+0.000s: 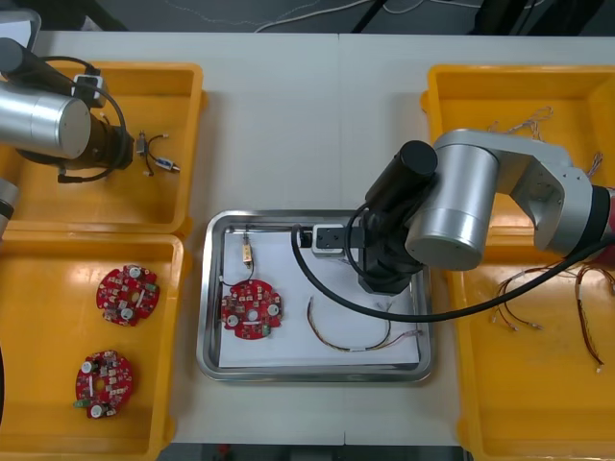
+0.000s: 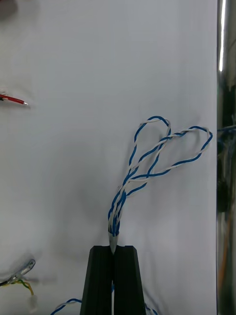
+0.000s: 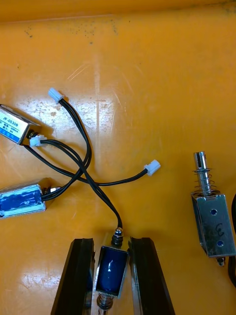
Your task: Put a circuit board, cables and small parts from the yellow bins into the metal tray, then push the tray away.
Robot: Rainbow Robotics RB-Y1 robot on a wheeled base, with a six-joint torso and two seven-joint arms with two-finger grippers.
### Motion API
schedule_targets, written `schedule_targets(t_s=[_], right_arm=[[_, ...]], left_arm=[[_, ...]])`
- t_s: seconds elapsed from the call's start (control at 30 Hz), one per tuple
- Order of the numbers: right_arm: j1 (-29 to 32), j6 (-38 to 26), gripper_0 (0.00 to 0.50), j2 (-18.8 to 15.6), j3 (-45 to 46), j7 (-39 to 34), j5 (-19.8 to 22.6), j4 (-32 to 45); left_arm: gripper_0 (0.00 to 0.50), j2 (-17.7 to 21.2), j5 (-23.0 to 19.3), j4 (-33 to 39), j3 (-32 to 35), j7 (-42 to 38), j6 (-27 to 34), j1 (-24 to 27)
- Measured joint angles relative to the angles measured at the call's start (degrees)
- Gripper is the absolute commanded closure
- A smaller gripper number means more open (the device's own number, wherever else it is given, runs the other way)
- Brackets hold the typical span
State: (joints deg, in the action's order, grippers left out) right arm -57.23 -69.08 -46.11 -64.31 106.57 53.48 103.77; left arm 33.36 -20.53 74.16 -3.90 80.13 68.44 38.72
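Front view: the right arm [image 1: 461, 211] reaches over the shiny rectangular metal tray [image 1: 204, 288] at the table's centre. Its wrist covers the claw, so we can't read the fingers here. In the tray lie a round red circuit board [image 1: 251, 312], a small metal part [image 1: 249, 252] just beyond it, and a thin looped cable [image 1: 348, 336] whose colours are too fine to tell. The left arm [image 1: 43, 120] sits over the far left yellow plastic bin [image 1: 163, 197], cut off at the edge, with its claw hidden. Two more red boards [image 1: 126, 294] lie in the near left yellow bin [image 1: 58, 279].

Right wrist view: the right gripper [image 2: 113, 248] has its fingers pressed narrow, pinching the middle of a twisted blue and white cable [image 2: 157, 147]. The cable's loops lie on the tray's white lining [image 2: 73, 74], near the shiny wall. A red wire tip [image 2: 14, 100] is cut off.

Left wrist view: the left gripper [image 3: 112, 242] is closing on a blue-sided small metal part [image 3: 112, 268] between its fingers down in the bin. The part's lower end is cut off. A thin black lead [image 3: 93, 187] runs from it, crossing others. Three similar parts [image 3: 210, 226] lie around it, two of them cropped.
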Motion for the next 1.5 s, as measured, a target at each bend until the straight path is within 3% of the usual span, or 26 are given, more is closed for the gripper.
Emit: schedule_targets(t_s=[0.07,0.1,0.13,0.2,0.27,0.3,0.47,0.5,0.53,0.57,0.6,0.63,0.7,0.97,1.2,1.5], right_arm=[[0.00,0.09,0.426,0.04,-0.42,0.00,-0.04,-0.29],[0.00,0.17,0.426,0.06,-0.57,0.00,-0.07,-0.34],[0.00,0.26,0.250,0.06,-0.64,0.00,-0.08,-0.34],[0.00,0.32,0.098,0.08,-0.66,0.00,-0.06,-0.34],[0.00,0.39,0.051,0.08,-0.66,0.00,0.06,-0.34],[0.00,0.50,0.000,0.08,-0.66,0.00,0.11,-0.34],[0.00,3.38,0.000,0.08,-0.66,0.00,0.92,-0.85],[0.00,3.95,0.000,0.08,-0.66,0.00,1.49,-1.27],[0.00,4.53,0.000,0.08,-0.66,0.01,2.31,-1.82],[0.00,5.16,0.000,0.08,-0.66,0.01,3.11,-2.38],[0.00,5.59,0.000,0.08,-0.66,0.02,3.71,-2.82],[-0.01,5.90,0.000,0.08,-0.66,0.02,4.10,-3.14],[-0.01,6.22,0.000,0.08,-0.66,0.03,4.41,-3.41],[-0.03,5.88,0.000,0.08,-0.58,0.02,5.44,-3.43],[-0.04,4.00,0.000,0.08,0.04,0.02,6.30,-3.37],[-0.06,-7.59,0.000,0.08,10.12,0.02,8.63,-0.64]], left_arm=[[0.348,0.00,0.00,0.00,0.00,0.00,0.00,0.00],[0.446,0.00,0.00,0.00,0.00,0.00,0.00,-0.01],[0.500,0.00,0.00,0.00,0.00,0.00,0.00,-0.02],[0.500,0.00,0.00,0.00,0.00,0.00,0.00,-0.02],[0.500,0.00,0.00,0.00,0.01,0.01,0.12,-0.02],[0.500,0.00,0.00,0.00,0.02,0.01,0.34,-0.02],[0.499,0.17,-3.36,0.53,0.94,0.03,2.97,-0.01],[0.385,0.21,-4.35,0.64,1.27,0.05,3.54,-0.01],[0.385,0.21,-5.17,0.64,1.54,0.06,3.93,-0.01],[0.208,0.21,-5.67,0.64,1.72,0.07,4.08,-0.02],[0.208,0.21,-5.96,0.64,1.85,0.09,4.09,-0.02],[0.151,0.21,-6.08,0.64,1.88,0.11,4.11,-0.02],[0.084,0.21,-6.16,0.64,1.88,0.16,4.18,-0.02],[0.052,0.36,-6.96,0.64,2.15,0.33,5.21,-0.02],[0.054,0.88,-8.92,1.16,4.61,3.26,10.44,-0.01],[0.070,2.00,-10.49,3.39,7.22,6.87,16.93,0.35]])
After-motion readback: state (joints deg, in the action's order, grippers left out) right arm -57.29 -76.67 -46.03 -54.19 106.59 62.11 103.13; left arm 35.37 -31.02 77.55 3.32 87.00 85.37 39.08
